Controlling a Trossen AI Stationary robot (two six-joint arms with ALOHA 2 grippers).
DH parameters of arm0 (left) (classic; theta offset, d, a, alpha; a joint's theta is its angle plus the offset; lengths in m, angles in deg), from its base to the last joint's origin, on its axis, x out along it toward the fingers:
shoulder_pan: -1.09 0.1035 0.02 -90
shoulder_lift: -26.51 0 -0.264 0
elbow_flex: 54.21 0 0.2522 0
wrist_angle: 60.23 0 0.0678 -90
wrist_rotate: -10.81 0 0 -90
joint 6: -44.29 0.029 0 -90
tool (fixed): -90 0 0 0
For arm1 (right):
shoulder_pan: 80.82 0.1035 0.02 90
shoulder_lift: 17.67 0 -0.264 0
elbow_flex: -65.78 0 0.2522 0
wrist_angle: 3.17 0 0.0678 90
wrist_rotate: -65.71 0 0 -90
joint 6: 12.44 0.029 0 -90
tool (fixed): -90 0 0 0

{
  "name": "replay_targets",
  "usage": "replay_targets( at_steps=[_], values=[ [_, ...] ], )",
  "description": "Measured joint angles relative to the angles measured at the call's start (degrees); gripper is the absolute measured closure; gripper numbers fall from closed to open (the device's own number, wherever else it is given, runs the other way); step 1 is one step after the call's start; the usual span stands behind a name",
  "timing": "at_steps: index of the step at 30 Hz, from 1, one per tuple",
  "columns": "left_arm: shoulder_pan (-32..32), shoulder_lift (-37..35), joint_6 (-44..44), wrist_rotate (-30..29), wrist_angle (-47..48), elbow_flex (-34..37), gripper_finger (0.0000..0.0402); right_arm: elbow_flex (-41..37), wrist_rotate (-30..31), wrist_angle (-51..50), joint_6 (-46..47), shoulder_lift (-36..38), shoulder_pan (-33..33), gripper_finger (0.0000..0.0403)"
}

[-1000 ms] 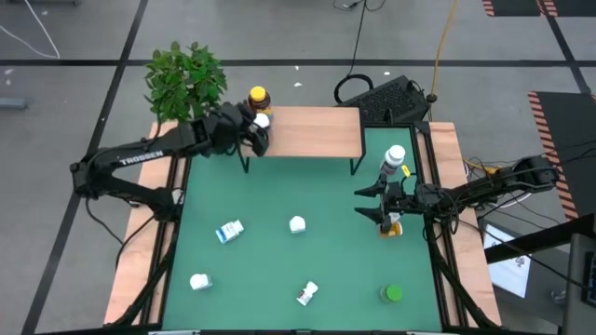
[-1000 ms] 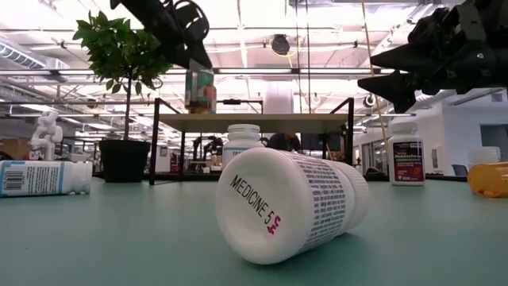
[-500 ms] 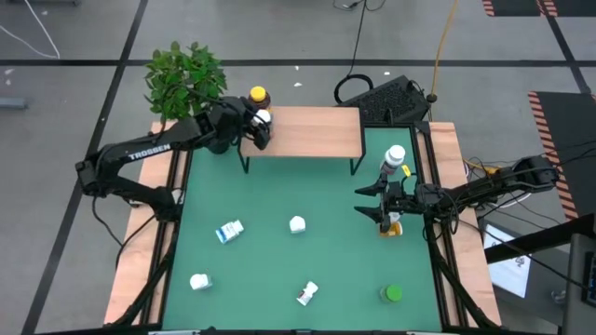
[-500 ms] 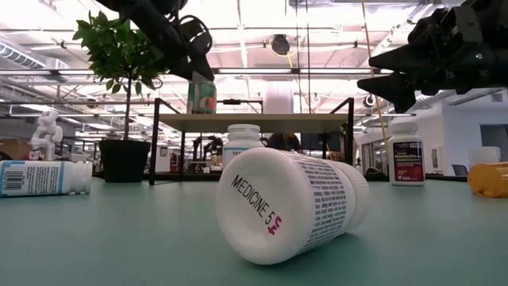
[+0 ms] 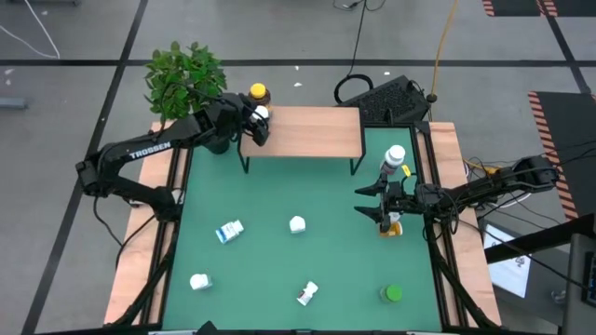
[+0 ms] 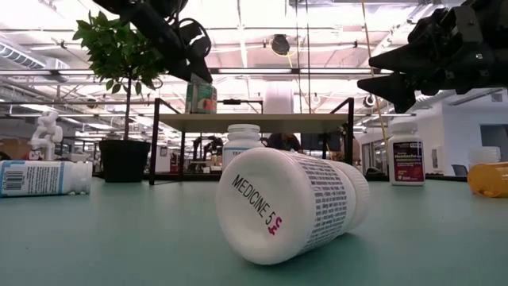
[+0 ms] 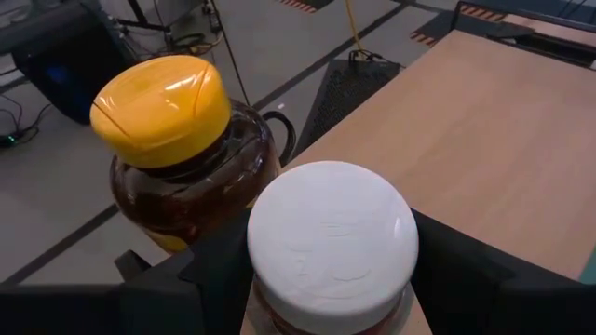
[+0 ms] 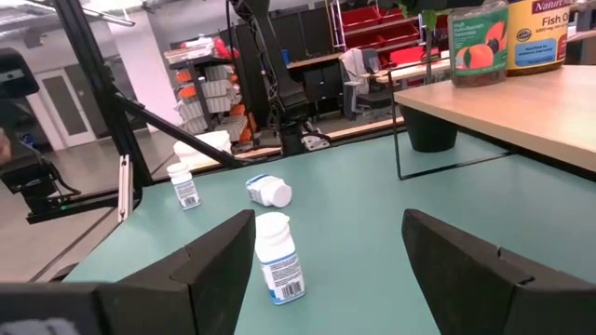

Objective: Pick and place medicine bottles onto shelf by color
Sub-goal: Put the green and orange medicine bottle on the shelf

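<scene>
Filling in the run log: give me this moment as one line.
left gripper: shut on white-capped bottle, on shelf beside amber bottle | right gripper: open, empty, above table

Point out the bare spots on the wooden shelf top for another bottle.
The light wood shelf is bare from its middle to its right end. Its left end is crowded: the amber bottle with yellow cap and the white-capped bottle between the left gripper's fingers stand close together.
</scene>
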Motion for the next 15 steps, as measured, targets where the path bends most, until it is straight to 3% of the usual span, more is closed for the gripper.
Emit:
replay_targets(
  at_steps=[7, 15],
  values=[
    [0.0, 0.0, 0.5, 0.0, -0.3, 0.0, 0.015, 0.0, 0.0, 0.0, 0.0, 0.0, 0.0, 0.0135],
    [0.0, 0.0, 0.0, -0.1, -0.4, 0.0, 0.0089, 0.0, 0.0, 0.0, 0.1, 0.0, 0.0, 0.0135]
  ],
)
